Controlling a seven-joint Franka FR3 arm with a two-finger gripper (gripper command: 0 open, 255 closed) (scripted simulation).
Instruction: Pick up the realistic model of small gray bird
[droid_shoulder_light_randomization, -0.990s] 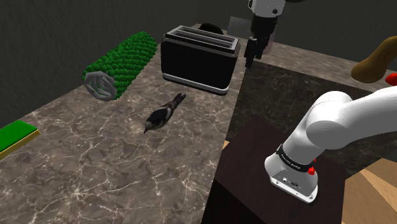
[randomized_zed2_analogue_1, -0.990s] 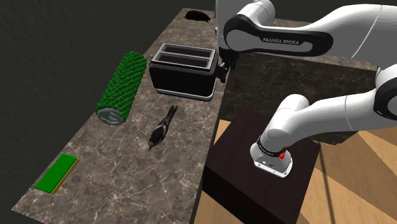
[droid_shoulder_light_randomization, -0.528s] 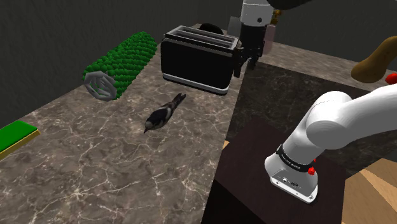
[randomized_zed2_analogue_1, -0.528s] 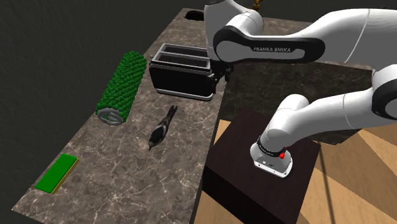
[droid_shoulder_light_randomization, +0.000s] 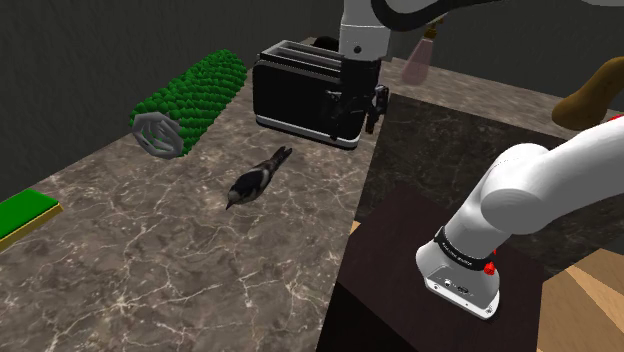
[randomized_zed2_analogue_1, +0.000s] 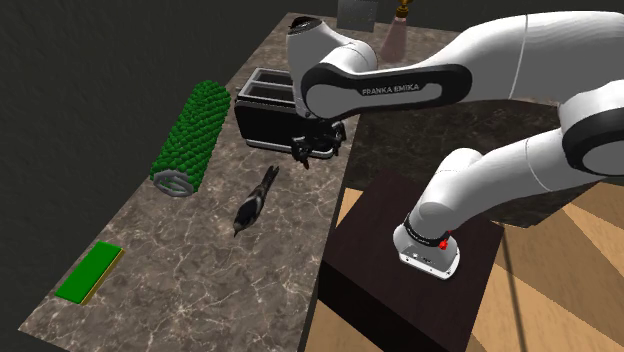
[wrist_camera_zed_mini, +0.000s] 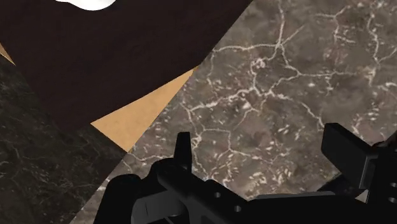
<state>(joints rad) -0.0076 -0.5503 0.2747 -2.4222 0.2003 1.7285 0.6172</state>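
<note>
One legible marking, second exterior view: FRANKA EMIKA (randomized_zed2_analogue_1: 390, 90), two words in small light capitals; it stands on the dark band along the side of the white arm (randomized_zed2_analogue_1: 480, 60), on the long link that reaches out from the stand (randomized_zed2_analogue_1: 380, 290) over the counter (randomized_zed2_analogue_1: 200, 280); the words run lengthwise along that link, upright, nearly level, reading left to right. The lettered link hangs above the counter's edge nearest the stand, toward its far end, just beside the black toaster (randomized_zed2_analogue_1: 270, 125).
</note>
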